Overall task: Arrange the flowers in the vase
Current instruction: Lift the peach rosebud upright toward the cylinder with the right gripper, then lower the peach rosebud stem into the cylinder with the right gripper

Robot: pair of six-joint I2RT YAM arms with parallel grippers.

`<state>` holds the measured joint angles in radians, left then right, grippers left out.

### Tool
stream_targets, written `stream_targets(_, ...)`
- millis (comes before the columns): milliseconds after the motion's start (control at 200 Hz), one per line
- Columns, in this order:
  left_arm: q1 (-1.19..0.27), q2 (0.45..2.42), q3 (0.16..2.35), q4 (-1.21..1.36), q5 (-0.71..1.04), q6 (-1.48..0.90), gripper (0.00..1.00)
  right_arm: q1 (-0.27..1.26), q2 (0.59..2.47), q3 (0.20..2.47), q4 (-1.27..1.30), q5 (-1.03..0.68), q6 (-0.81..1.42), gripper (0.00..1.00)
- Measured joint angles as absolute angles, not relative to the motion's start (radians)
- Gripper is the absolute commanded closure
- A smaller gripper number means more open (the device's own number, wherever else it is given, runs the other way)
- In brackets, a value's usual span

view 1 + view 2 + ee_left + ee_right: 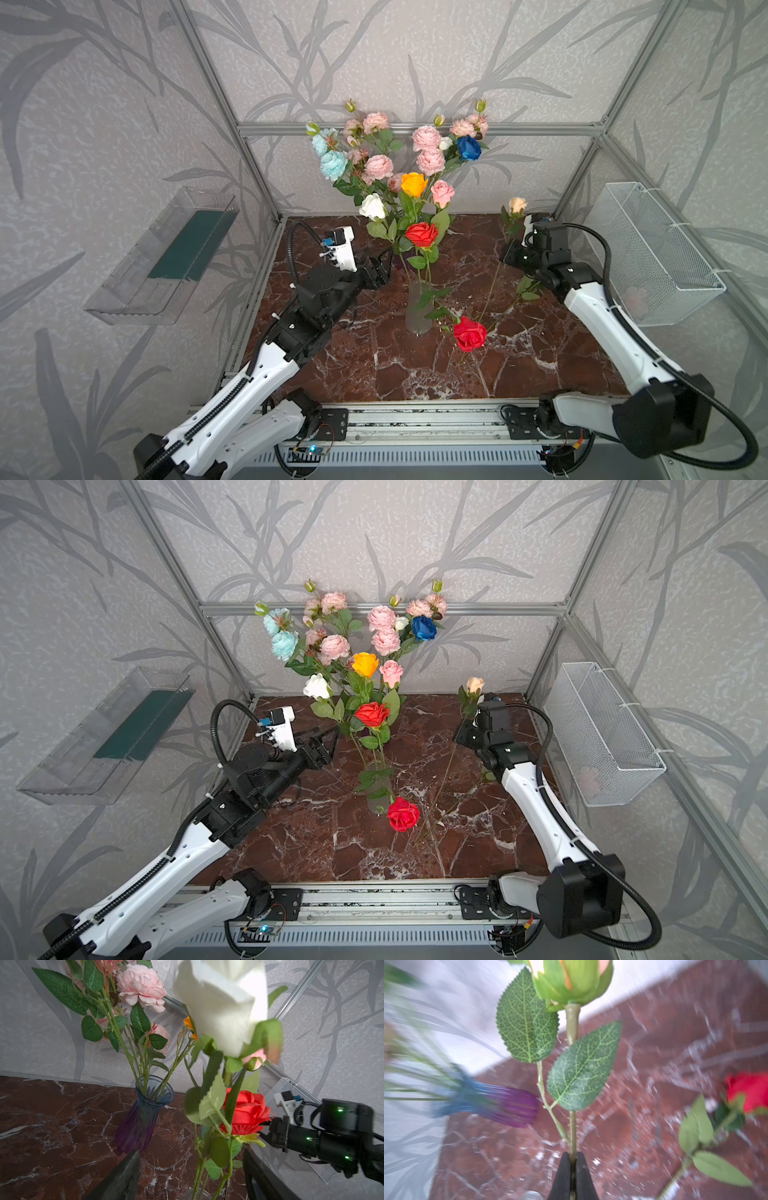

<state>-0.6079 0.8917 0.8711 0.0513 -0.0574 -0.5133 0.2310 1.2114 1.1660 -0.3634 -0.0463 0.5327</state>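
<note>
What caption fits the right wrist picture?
The right gripper pinches the cream rose by its stem over the marble table.

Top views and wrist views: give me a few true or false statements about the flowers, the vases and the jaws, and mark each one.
1. The right gripper is shut on the stem of the cream rose. True.
2. The left gripper is shut on a stem. False: its jaws stand open, holding nothing.
3. A loose red rose lies on the table. True.
4. Only one vase is on the table. False: a frosted vase and a blue-purple vase both hold stems.
</note>
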Motion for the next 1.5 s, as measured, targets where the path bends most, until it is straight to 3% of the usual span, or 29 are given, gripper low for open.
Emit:
stream_targets(185, -0.608, 0.878, 0.871, 0.048, -0.104, -0.502, 0.22, 0.373, 1.111, 1.329, -0.318, 0.067, 0.454, 1.00)
stream_targets(465, -0.608, 0.873, 0.871, 0.038, -0.133, -0.490, 0.21, 0.475, 1.147, 1.483, -0.178, 0.179, 0.349, 1.00)
stream_targets(955, -0.607, 0.867, 0.871, 0.030, -0.157, -0.489, 0.21, 0.622, 1.291, 1.544, -0.079, 0.202, 0.303, 1.00)
stream_targets(1500, -0.607, 0.859, 0.871, 0.030, -0.157, -0.489, 0.21, 0.649, 1.305, 1.598, -0.079, 0.209, 0.280, 1.00)
